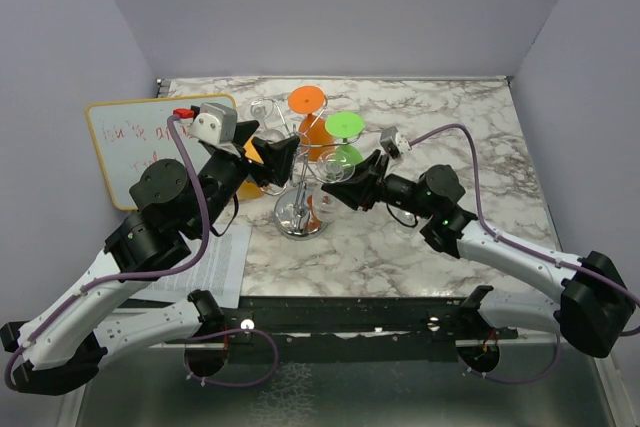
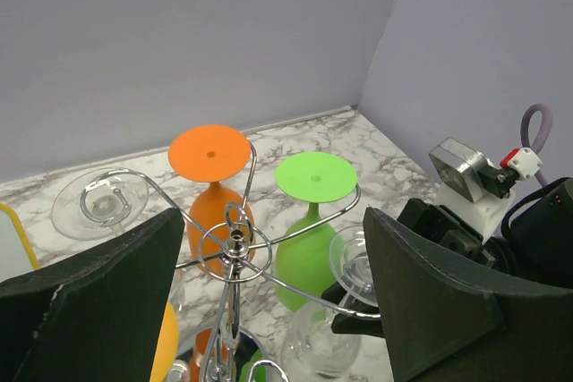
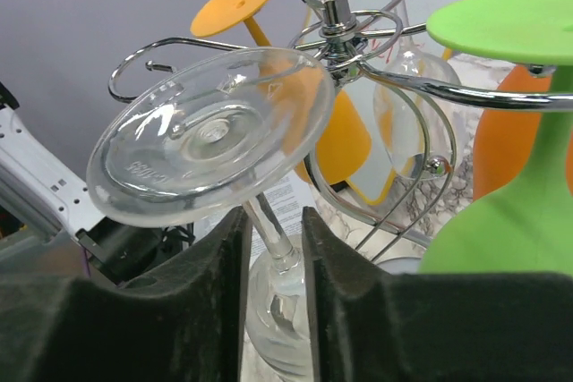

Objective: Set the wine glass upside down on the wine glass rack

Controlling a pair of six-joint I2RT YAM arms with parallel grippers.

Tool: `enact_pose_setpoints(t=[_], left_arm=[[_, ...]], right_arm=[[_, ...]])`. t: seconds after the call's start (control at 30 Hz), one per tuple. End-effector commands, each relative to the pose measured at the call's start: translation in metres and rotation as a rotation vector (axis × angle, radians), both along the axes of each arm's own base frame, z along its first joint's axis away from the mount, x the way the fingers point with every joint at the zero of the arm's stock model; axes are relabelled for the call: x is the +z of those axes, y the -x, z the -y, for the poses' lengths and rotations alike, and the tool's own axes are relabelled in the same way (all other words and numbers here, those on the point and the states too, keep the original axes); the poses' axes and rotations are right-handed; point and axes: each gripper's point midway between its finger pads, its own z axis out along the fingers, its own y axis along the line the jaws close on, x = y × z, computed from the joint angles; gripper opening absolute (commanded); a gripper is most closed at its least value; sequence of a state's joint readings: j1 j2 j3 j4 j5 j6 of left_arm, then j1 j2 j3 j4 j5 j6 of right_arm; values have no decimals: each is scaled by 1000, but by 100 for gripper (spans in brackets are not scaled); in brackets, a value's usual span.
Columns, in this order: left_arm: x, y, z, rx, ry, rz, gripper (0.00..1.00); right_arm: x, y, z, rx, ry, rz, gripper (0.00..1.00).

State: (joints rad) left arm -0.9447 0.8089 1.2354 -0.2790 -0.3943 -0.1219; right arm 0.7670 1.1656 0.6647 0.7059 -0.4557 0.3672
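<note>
The right gripper [image 3: 273, 221] has its jaws slightly apart on either side of the stem of the clear wine glass [image 3: 210, 131], which looks loose between them, though the close view leaves that unsure. The glass is upside down, foot tilted, at a curled arm of the wine glass rack [image 3: 336, 20]. The left gripper [image 2: 273, 221] hovers wide open and empty beside the rack.

The rack [image 2: 235, 241] is shiny chrome. There is an orange glass [image 2: 209, 154], a green glass [image 2: 314, 176], a yellow glass [image 3: 240, 2] and a clear glass [image 3: 210, 131]. The table [image 1: 420, 247] is white marble with grey veins. The walls [image 1: 330, 7] are pale lilac-grey. The whiteboard [image 1: 130, 142] is white, framed in yellow, with red scribbles. The arms [image 1: 75, 312] are white and black, and the cables [image 1: 205, 227] are purple.
</note>
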Motion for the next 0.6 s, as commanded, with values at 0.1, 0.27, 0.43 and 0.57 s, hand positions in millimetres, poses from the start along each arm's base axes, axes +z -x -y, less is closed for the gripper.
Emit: enact_pose_setpoints(t=[0.1,0.27,0.43,0.57], left_arm=[[-5,-2,-4,24,-8,-6,82],[-5,-2,-4,24,-9,-6,82],[-4,-1,-4,20,-6,-5,82],[-4,0,-3,14,-7,-5,82]], right_arm=[[-1,0,5,-27,-17,-17,46],[2,6,10,-22,-17,-10,58],[4,14,20,-33,-11,-10,70],[0,24,31,-36,-9,-13,73]])
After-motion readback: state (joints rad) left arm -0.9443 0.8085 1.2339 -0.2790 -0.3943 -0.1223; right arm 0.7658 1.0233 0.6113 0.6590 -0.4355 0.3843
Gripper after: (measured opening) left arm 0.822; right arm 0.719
